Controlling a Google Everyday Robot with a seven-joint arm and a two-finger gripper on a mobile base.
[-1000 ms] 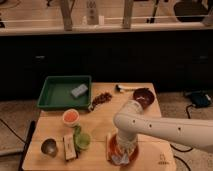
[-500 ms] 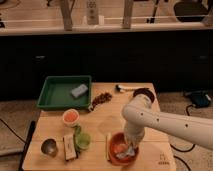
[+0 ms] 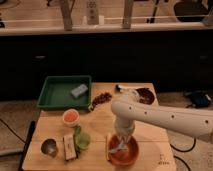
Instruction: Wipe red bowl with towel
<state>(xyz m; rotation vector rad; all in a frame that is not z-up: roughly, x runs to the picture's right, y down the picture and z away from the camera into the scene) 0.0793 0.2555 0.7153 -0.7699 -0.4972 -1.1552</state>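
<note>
The red bowl [image 3: 132, 154] is sitting at the near edge of the worktop [image 3: 98, 122], a little right of the middle. The white arm [image 3: 167, 118] is reaching in from the right edge and bending down over the bowl, and the gripper [image 3: 123, 139] is pointing straight down above it. A pale towel [image 3: 117, 147] is hanging from the gripper's closed fingers over the bowl. The gripper is clenched on the cloth.

A thin pale strip [image 3: 107, 147] is lying just beside the bowl's left side. Further left along the near edge, a green lump [image 3: 82, 140], a wrapped bar [image 3: 69, 148] and a small metal cup [image 3: 49, 147] are sitting in a loose row. A small dish with an orange filling [image 3: 71, 116] is standing behind them. A green tray [image 3: 64, 106] is occupying the far-left corner, holding a grey-blue sponge [image 3: 78, 90]. Dark crumbs [image 3: 102, 98] are lying beside the tray, and a dark dish [image 3: 146, 95] is resting near the far-right corner.
</note>
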